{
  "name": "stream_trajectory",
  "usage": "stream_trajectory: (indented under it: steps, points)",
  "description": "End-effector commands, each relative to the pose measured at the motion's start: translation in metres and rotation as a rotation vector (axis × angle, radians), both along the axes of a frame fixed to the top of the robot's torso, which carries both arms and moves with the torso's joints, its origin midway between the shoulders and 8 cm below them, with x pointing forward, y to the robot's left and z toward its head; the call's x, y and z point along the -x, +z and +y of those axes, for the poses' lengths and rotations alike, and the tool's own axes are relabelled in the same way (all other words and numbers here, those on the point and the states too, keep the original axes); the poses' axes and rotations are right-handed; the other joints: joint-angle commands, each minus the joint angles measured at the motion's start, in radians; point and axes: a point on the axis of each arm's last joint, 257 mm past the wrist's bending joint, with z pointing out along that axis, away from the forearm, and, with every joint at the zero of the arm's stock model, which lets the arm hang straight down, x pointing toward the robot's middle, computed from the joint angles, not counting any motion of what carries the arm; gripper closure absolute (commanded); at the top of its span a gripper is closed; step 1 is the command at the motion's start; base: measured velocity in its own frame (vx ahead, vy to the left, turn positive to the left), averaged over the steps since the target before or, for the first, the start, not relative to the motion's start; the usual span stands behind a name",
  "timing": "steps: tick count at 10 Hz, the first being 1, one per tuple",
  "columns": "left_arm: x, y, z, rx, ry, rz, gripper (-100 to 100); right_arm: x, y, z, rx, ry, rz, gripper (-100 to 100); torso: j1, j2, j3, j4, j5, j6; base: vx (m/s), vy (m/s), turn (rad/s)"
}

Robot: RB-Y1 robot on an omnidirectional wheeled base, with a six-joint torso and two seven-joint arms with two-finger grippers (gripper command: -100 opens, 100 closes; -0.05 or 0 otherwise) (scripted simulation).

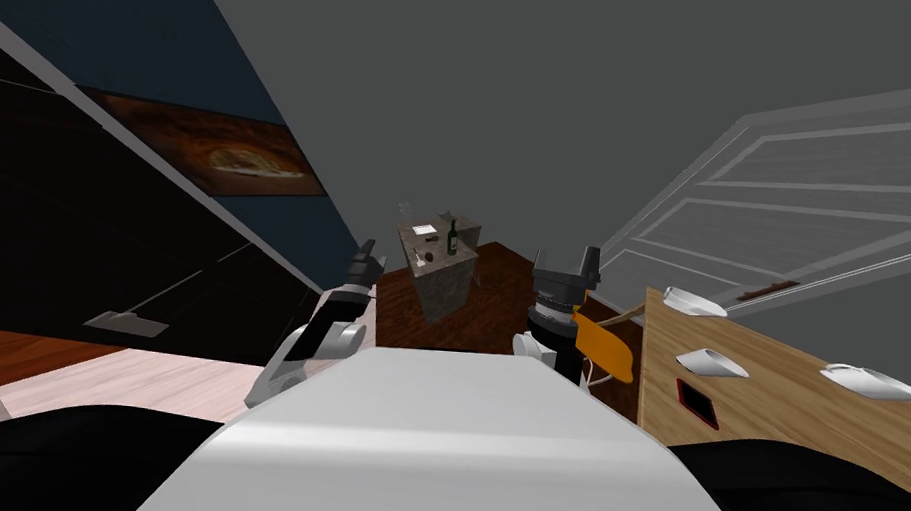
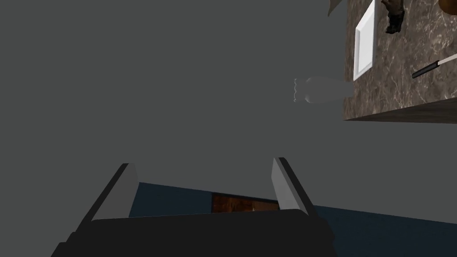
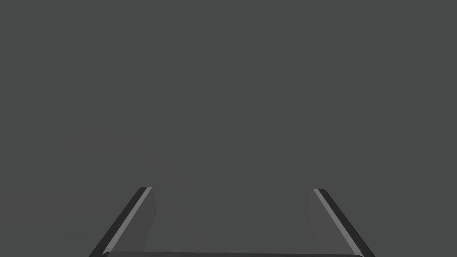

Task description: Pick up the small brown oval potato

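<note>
The worktop (image 1: 439,278), a small marbled block, is seen in the head view at about 12 o'clock, well apart from both arms. On it stand a green bottle (image 1: 453,237) and a white plate (image 1: 424,229). Nearer its front edge lies a small dark brown spot, which is judged to be the potato (image 1: 424,257). Its long axis cannot be told.

The left end effector (image 2: 203,161) is held with its fingers apart and nothing between them. In its wrist view a corner of the worktop is caught off to one side, with the plate, a knife (image 2: 435,67) and a clear glass vessel (image 2: 321,89) at the edge.

The right end effector (image 3: 232,188) is likewise spread and empty, facing a flat grey surface.

From the left end effector the potato is judged to lie at about 1 o'clock, and from the right one at about 10 o'clock. The left arm is taken as the nearer. A long approach is still called for, as the worktop is judged to be beyond either arm's reach.
</note>
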Motion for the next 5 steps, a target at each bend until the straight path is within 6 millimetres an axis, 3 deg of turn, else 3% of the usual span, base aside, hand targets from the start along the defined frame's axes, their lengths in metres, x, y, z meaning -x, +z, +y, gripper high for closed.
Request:
stream_trajectory:
  steps: [1,5]
  points:
    - [-0.005,-0.008,0.004,0.003,0.008,0.04,-100,0.0,0.0,0.0,0.0,0.0,0.0,0,0.0,0.0,0.0,0.0,0.0,0.0,-0.048,-0.08,-0.022]
    - [-0.012,-0.028,0.017,0.004,0.022,0.138,-100,0.0,0.0,0.0,0.0,0.0,0.0,0,0.001,-0.001,0.0,0.0,0.0,0.0,-0.045,-0.081,-0.038]
